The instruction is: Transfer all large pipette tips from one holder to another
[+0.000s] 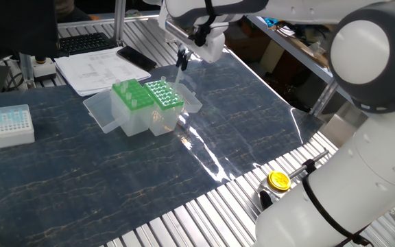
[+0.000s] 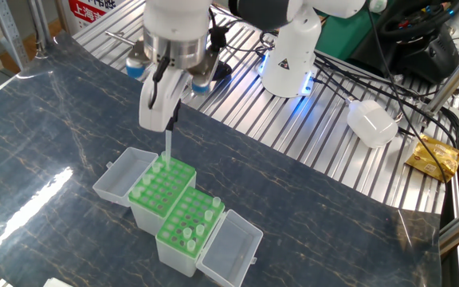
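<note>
While the gripper [image 2: 168,121] is pinching one long clear plastic pipette tip [image 2: 167,147] vertically, the green-topped holders [image 2: 174,205] are sitting directly below.

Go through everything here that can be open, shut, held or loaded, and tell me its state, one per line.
gripper: shut on a large pipette tip, held upright above the rack
far green rack: lid open, mostly empty
near green rack: lid open, several tips seated
small white box: holds bluish tips
</note>
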You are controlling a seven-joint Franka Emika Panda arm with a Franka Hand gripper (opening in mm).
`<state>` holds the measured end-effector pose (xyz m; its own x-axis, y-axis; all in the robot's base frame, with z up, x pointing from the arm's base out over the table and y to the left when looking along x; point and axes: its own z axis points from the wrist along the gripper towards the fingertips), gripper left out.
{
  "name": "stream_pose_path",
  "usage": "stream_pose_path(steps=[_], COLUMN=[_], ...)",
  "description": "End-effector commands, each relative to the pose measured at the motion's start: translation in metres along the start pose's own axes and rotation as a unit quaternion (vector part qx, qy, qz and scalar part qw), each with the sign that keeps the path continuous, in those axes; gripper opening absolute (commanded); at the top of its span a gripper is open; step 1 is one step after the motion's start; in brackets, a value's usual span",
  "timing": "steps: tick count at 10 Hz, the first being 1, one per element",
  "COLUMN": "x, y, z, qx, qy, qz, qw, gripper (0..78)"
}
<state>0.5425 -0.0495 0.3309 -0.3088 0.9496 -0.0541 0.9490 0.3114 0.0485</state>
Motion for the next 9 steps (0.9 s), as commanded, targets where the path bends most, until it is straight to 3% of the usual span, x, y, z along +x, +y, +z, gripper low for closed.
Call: stream_pose_path(steps=[1,9], x=[0.0,0.007], y=[0.003,0.003], z=[-0.012,-0.023], qx=[-0.001,-0.001], qy=[-0.001,0.003], qz=[0.003,0.005], qw=[1.0,1.0], gripper=[1.1,1.1])
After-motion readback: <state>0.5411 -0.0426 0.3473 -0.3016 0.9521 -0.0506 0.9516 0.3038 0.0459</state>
